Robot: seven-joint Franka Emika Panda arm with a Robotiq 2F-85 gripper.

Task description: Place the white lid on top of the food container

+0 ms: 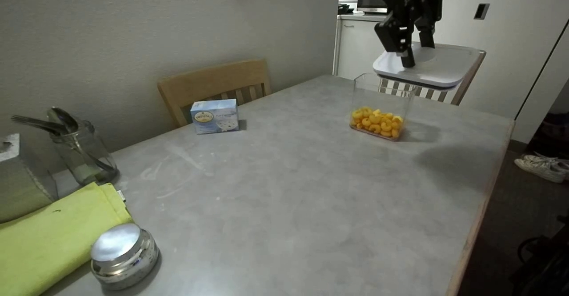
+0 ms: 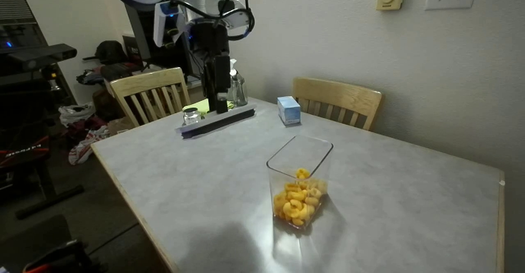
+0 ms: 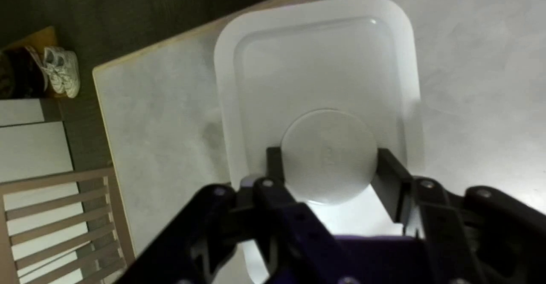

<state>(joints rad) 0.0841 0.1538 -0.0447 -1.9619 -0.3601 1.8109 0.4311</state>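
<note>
Standing left of the gripper [image 1: 418, 51] in an exterior view: food container [image 1: 378, 97], clear, upright, uncovered, yellow-orange pieces [image 1: 378, 122] inside. Farther right: white lid [image 1: 455, 62], aloft, not yet above the container; fingers clamped on its raised disc. Step, as judged: transfer. Next move calls for: bringing lid above rim, squaring corners, lowering level.

- In both exterior views you look slantwise down across the surface [image 1: 266, 198] from opposite ends.
- They share tub [image 2: 283, 178] and lid [image 1: 440, 62].
- Your wrist view looks down on the lid, close.
</note>
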